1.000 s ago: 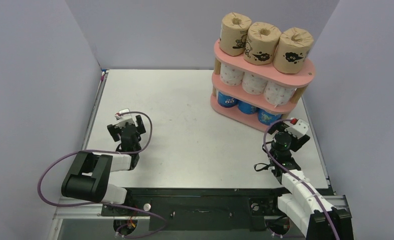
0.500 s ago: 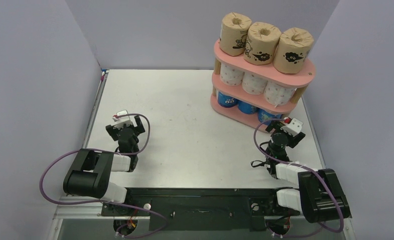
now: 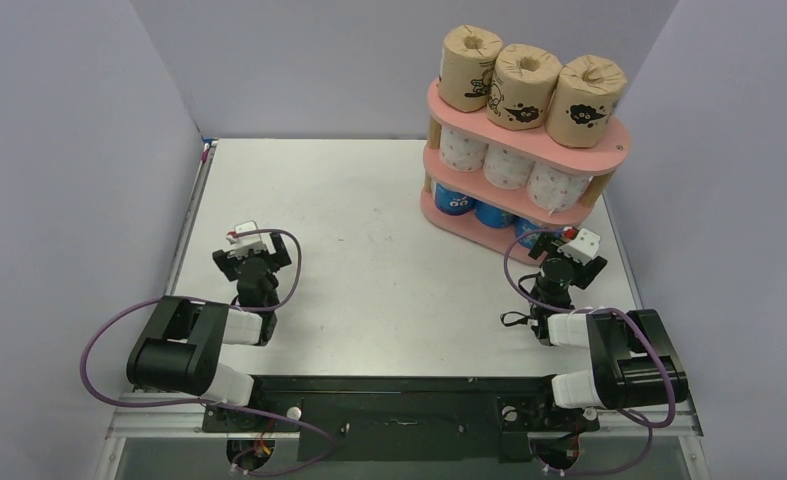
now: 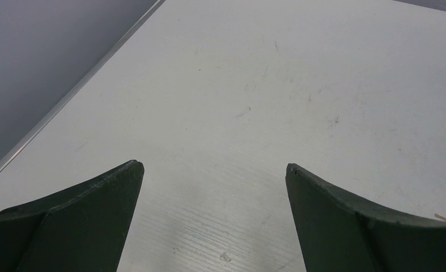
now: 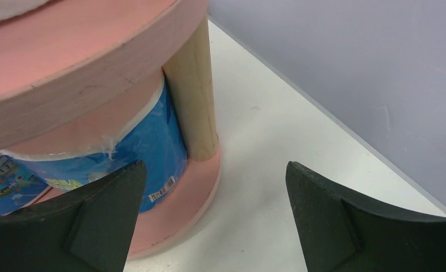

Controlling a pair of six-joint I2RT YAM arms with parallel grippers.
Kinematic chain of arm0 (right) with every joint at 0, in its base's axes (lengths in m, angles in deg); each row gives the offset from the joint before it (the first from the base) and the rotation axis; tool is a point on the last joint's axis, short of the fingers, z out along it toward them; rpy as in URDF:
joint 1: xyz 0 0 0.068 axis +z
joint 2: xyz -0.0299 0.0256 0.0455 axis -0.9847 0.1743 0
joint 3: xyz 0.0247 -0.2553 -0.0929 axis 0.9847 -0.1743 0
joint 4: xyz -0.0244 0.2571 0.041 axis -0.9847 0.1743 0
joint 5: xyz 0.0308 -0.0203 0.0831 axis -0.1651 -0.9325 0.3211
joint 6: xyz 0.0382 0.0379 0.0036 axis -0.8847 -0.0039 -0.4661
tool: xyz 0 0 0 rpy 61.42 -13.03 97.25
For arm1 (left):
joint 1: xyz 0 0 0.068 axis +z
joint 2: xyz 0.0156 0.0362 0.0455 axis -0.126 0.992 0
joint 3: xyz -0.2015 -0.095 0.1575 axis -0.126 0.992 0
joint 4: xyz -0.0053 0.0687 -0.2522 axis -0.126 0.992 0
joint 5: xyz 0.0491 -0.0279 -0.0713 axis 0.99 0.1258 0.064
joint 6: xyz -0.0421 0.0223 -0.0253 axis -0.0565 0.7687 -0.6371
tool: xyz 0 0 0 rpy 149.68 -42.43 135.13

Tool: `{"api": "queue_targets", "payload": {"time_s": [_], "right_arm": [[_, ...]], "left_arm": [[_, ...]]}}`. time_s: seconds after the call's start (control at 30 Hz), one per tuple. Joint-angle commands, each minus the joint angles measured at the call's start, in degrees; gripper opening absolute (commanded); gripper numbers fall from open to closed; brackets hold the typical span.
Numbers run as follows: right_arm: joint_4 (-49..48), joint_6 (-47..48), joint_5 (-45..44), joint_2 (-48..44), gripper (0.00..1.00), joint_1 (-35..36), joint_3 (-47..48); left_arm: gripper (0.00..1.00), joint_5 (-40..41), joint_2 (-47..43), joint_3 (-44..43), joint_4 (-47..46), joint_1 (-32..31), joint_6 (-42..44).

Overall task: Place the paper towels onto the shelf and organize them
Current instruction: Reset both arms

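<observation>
I see paper towels [image 3: 517, 88] all on shelf [image 3: 617, 140], table's [image 3: 369, 220] far right: brown top, dotted middle, blue bottom. Only right wrist shows barcode [image 5: 162, 190] on blue roll [image 5: 147, 141], unreadable. Left gripper [image 3: 254, 250], right gripper [image 3: 559, 245] spread, empty.

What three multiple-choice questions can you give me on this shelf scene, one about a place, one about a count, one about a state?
1. Where do the white dotted rolls sit on the shelf? A top tier; B middle tier; C bottom tier.
2. How many brown rolls are there? A two; B three; C four.
3. How is the right tool? A shut on a blue roll; B shut on nothing; C open and empty.
Answers: B, they sit one level below the top; B, three stand side by side on the top tier; C, its fingers stand wide apart, gripping nothing, beside the shelf's end.
</observation>
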Motion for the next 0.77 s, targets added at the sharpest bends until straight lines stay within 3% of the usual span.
{"api": "queue_targets", "payload": {"time_s": [0.0, 0.57, 0.73], "right_arm": [[-1.1, -1.3, 1.3, -0.6, 0.89, -0.3, 1.1], [-1.2, -0.9, 0.8, -0.5, 0.89, 0.0, 1.2], [-1.2, -0.9, 0.9, -0.5, 0.89, 0.0, 1.2]], "left_arm": [[0.96, 0.2, 0.2, 0.1, -3.7, 0.0, 0.5], [0.96, -1.3, 0.3, -0.2, -2.7, 0.7, 0.1], [0.96, -5.2, -0.2, -0.9, -0.8, 2.7, -0.8]]}}
